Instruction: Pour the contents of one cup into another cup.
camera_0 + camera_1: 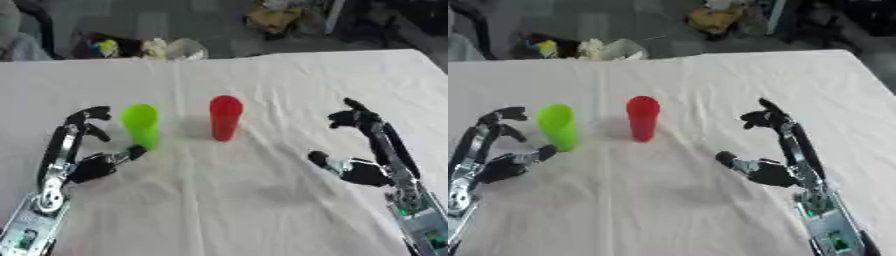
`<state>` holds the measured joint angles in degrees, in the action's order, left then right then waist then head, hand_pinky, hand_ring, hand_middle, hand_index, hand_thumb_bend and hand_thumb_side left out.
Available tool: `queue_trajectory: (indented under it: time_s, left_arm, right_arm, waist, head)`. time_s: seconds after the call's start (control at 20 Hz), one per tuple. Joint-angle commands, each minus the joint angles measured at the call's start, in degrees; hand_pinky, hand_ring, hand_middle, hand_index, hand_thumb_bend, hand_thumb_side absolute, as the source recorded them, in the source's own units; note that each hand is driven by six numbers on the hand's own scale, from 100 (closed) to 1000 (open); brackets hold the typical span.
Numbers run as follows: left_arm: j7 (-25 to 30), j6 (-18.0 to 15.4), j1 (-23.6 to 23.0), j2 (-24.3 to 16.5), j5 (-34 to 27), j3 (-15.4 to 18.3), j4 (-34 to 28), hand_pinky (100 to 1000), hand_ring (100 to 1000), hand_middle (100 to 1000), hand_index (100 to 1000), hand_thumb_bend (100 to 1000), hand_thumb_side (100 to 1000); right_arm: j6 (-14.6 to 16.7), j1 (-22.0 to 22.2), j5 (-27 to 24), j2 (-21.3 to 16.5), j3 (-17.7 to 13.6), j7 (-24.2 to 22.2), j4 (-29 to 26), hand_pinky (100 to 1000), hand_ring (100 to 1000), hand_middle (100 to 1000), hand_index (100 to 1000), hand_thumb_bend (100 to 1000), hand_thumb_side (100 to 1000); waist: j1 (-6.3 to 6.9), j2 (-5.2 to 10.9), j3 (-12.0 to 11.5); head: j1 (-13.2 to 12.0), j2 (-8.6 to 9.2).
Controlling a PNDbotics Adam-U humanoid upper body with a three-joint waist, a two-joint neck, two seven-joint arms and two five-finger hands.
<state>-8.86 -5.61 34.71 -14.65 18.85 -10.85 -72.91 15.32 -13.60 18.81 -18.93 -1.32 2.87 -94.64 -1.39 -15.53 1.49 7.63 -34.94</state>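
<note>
Beside the green cup point(140, 125), the left hand point(74, 150) stands spread, its thumb close to the cup's base.

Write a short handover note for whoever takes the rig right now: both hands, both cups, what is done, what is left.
Left hand: open, beside the green cup, thumb close to its base; contact unclear, no grasp.
Right hand: open, raised well right of the red cup, holding nothing.
Both cups stand upright, apart, mid-table on the white cloth.
Done: nothing poured or lifted.
Left: grasp one cup, tip it over the other. Contents not visible.
</note>
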Motion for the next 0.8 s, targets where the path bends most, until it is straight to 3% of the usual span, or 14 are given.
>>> queue_trajectory:
  time_s: [0.05,0.8]
  left_arm:
    - [-0.19,-0.42,1.65,-0.88,0.49,-0.27,0.7,708,496,675,816,860,449]
    - [-0.28,-1.77,5.24,-0.69,1.18,-1.23,6.1,707,496,676,817,852,456]
  right_arm:
    - [0.12,-0.55,-0.44,-1.0,0.0,-0.21,-1.19,779,1000,549,713,735,468]
    - [0.38,-0.78,-0.49,-0.68,0.37,-0.69,-1.34,779,1000,548,712,737,465]
  waist:
    - [-0.02,0.83,0.23]
    - [-0.33,0.13,1.83]
  head:
    - [-0.21,0.68]
    - [-0.53,0.98]
